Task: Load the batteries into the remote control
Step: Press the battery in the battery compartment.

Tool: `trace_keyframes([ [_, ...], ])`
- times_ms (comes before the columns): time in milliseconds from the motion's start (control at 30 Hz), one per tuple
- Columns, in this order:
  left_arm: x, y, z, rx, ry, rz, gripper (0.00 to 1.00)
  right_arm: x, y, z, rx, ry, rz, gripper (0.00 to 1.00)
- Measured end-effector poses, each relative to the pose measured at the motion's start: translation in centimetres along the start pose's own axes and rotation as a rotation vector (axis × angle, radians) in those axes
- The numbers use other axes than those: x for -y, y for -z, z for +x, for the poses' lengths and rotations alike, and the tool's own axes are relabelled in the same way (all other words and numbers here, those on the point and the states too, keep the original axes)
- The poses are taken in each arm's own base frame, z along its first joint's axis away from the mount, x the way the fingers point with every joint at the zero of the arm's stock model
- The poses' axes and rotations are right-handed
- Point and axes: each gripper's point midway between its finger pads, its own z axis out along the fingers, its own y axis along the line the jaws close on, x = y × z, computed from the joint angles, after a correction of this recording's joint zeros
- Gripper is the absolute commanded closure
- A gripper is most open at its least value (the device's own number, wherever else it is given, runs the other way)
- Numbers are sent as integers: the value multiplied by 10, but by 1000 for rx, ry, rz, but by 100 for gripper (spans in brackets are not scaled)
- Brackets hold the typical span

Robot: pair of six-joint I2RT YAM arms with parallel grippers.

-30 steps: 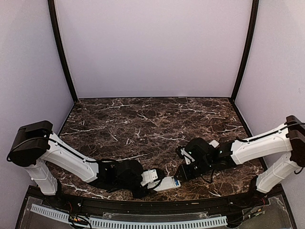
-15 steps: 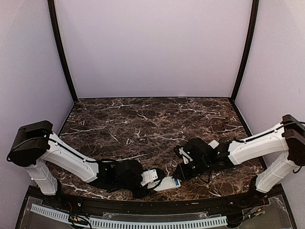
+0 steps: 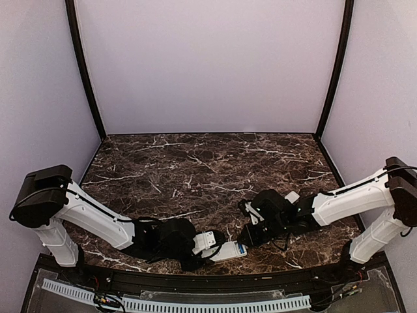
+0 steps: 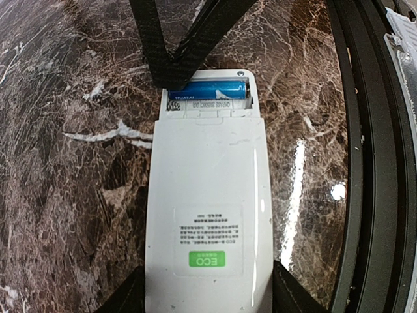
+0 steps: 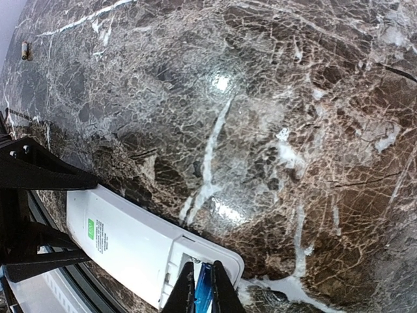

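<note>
The white remote control (image 4: 208, 215) lies back up, its green ECO mark towards my left wrist. My left gripper (image 3: 210, 247) is shut on its sides. At the far end the compartment is uncovered, and a blue battery (image 4: 208, 90) lies across it. My right gripper (image 5: 202, 295) reaches down onto the battery's left end, its fingers (image 4: 171, 62) drawn close together with the blue battery (image 5: 204, 293) showing between them. In the top view the remote control (image 3: 228, 252) sits near the table's front edge, with my right gripper (image 3: 245, 240) at its right end.
The dark marble table (image 3: 195, 169) stretches away behind both arms. A raised black rim (image 4: 365, 163) runs close beside the remote. A small white piece (image 3: 292, 196) lies by my right arm. A small pale object (image 5: 25, 50) rests far off on the marble.
My right gripper's jaws have narrowed around the blue battery, and the right arm has eased slightly towards the remote. The left arm and the remote have not moved.
</note>
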Motion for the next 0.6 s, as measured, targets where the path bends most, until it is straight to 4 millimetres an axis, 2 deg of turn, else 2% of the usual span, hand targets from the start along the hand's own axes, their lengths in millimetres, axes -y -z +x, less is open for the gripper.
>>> trace_keyframes([
  [167, 0, 0, 0, 0, 0, 0, 71, 3, 5, 1, -23, 15, 34, 87],
  [300, 0, 0, 0, 0, 0, 0, 71, 4, 15, -1, -32, 33, 70, 71],
  [400, 0, 0, 0, 0, 0, 0, 71, 1, 24, -7, -14, 34, 74, 63],
  [500, 0, 0, 0, 0, 0, 0, 71, 3, 24, -6, -19, 29, 86, 61],
  [600, 0, 0, 0, 0, 0, 0, 71, 9, 15, 2, -58, 27, 114, 62],
])
